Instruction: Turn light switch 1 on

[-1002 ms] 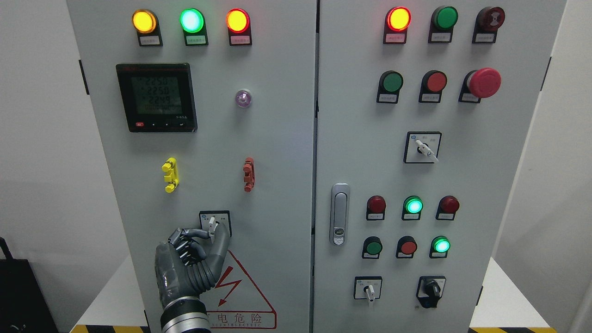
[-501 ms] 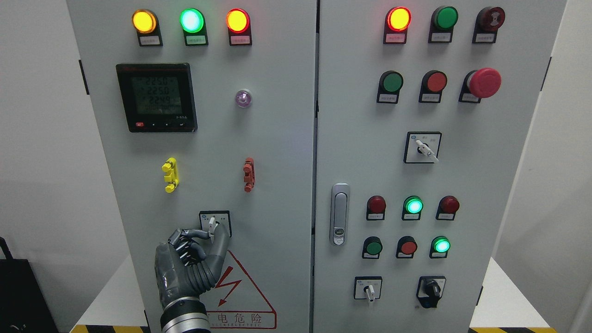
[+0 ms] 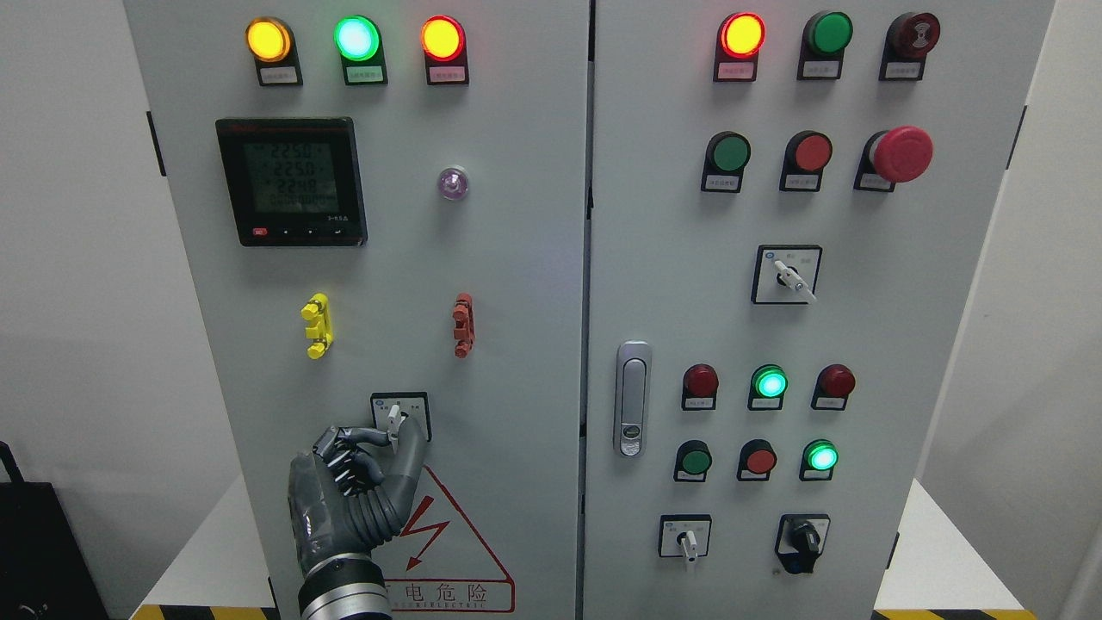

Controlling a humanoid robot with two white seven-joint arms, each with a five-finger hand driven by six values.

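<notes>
A small rotary switch with a white knob (image 3: 394, 418) sits on a black-framed plate at the lower middle of the left cabinet door (image 3: 516, 344). Its knob points straight up. My left hand (image 3: 392, 437) comes up from the bottom edge and pinches the knob between its index fingertip (image 3: 379, 436) and thumb (image 3: 411, 448). The other fingers are curled below. The lower half of the switch plate is hidden behind the hand. My right hand is out of view.
The left door also carries three lit lamps at the top, a digital meter (image 3: 291, 182), a small violet lamp (image 3: 453, 182), yellow and red clips and a red warning triangle (image 3: 448, 542). The right door (image 3: 913, 344) has a handle (image 3: 633, 399), several push buttons, lamps and rotary switches.
</notes>
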